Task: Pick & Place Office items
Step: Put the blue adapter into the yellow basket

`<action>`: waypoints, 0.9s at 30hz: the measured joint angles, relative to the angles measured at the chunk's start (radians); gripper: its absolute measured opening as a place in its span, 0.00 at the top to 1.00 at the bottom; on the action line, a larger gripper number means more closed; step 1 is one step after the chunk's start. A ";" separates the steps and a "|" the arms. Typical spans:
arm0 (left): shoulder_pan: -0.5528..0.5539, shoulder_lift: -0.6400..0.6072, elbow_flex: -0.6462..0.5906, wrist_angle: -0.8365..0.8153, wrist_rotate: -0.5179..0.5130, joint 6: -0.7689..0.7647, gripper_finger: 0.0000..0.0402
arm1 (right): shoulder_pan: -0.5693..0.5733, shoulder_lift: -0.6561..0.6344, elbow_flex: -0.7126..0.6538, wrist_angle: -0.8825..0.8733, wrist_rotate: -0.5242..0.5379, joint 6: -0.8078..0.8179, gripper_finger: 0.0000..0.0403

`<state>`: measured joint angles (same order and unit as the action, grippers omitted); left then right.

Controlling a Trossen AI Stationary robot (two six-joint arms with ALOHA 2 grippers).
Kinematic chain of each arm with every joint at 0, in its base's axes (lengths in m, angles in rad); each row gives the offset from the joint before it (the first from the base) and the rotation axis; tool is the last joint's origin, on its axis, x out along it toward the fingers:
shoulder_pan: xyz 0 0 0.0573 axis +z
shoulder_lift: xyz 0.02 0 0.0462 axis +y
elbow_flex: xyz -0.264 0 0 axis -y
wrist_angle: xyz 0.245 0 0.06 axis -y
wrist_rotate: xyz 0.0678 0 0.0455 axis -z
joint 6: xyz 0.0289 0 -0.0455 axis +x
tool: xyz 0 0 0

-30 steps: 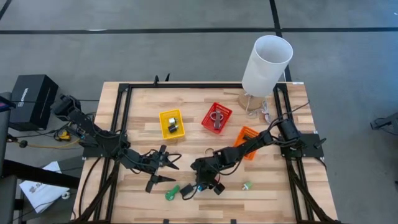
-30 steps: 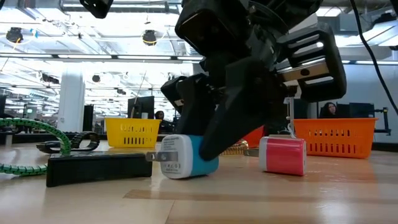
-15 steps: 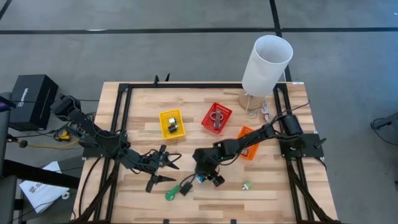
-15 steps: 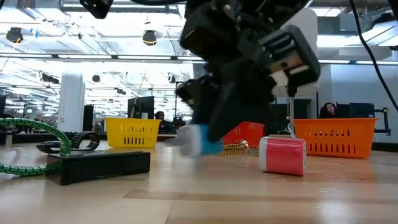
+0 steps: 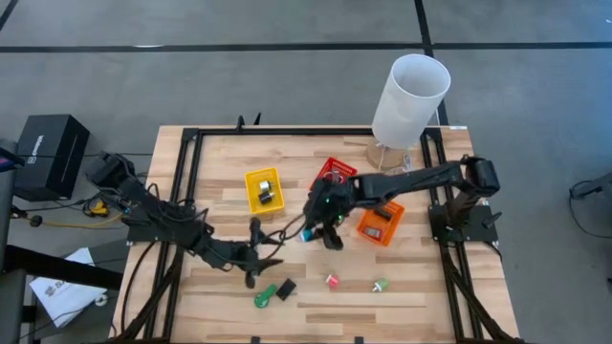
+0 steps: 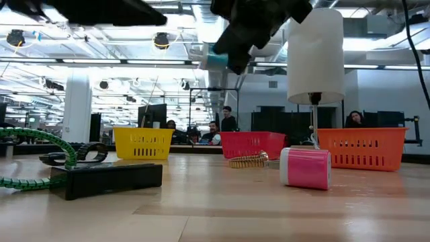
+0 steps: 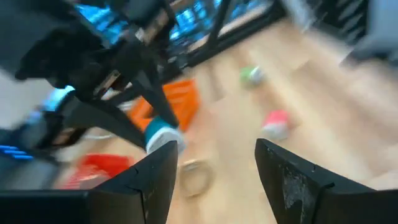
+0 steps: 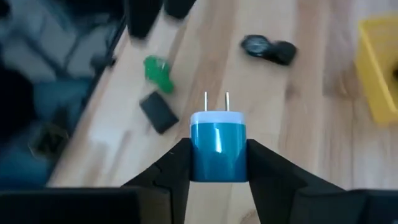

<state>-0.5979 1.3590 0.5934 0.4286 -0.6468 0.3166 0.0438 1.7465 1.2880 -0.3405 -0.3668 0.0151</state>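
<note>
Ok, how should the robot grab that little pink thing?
Probably from straight above, pinching the pink thing across its short body. It lies low on the table with bare wood all round, so fingers fit either side. The left gripper, open, looks free; the right gripper holds the blue charger.

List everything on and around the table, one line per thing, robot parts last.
Blue-and-white plug adapter: one, held above the table between the yellow and red bins.
Yellow plastic bin: one, middle left, with small items inside.
Red plastic bin: one, centre, partly under the right arm.
Orange plastic bin: one, right of centre.
Tall white cylinder: one, far right corner.
Pink small item: one, near edge.
Green small items: two, near edge.
Black flat block: one, beside the left green item.
Right gripper: shut on the adapter.
Left gripper: open, raised near the front.
</note>
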 joint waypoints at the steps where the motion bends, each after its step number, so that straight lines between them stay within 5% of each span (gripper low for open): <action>1: 0.004 0.016 0.000 0.013 -0.024 0.055 0.48 | -0.010 -0.003 0.000 0.002 -0.002 0.068 0.69; 4: 0.023 0.057 0.000 0.066 -0.074 0.212 0.48 | -0.035 -0.012 0.000 0.009 -0.044 0.242 0.69; 9: 0.056 0.098 -0.001 0.101 -0.107 0.356 0.48 | -0.042 -0.013 0.000 0.105 -0.133 0.288 0.68; 24: 0.111 0.071 0.000 0.187 -0.109 0.368 0.48 | -0.032 -0.007 0.000 0.184 -0.163 0.358 0.67; 27: 0.127 0.071 0.000 0.188 -0.027 0.368 0.48 | -0.032 -0.007 0.000 0.205 -0.161 0.356 0.67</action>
<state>-0.4712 1.4296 0.5930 0.6170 -0.6741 0.6846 0.0115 1.7397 1.2877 -0.1350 -0.5278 0.3710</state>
